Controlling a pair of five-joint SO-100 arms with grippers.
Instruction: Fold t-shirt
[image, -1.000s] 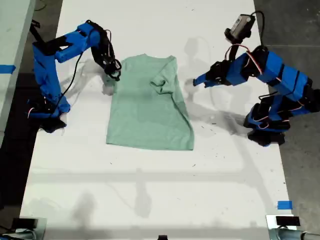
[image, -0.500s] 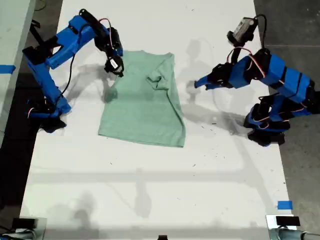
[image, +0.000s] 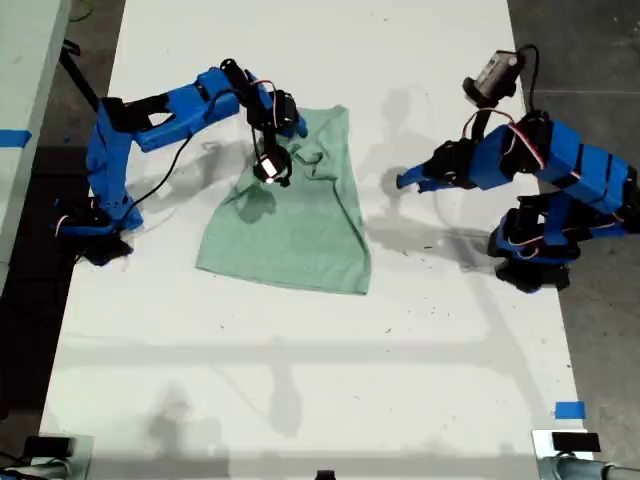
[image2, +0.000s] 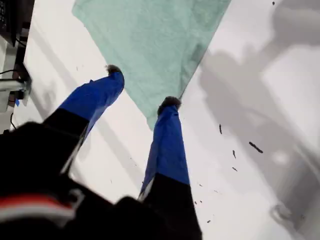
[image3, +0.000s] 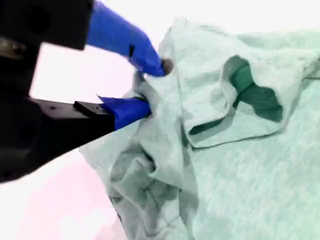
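Overhead, my second gripper (image: 272, 172) pinched a bunched fold of the t-shirt (image: 290, 215), the cloth spreading beyond its jaws across the white table (image: 300, 380). My first gripper (image: 404, 181) hung spread wide, empty, the shirt's edge just ahead.

my first gripper (image2: 141, 86) hangs over the white table (image2: 260, 100) with its two blue fingers (image2: 167, 145) spread and nothing between them. beyond the tips lies a corner of the mint t-shirt (image2: 155, 40), flat on the table.
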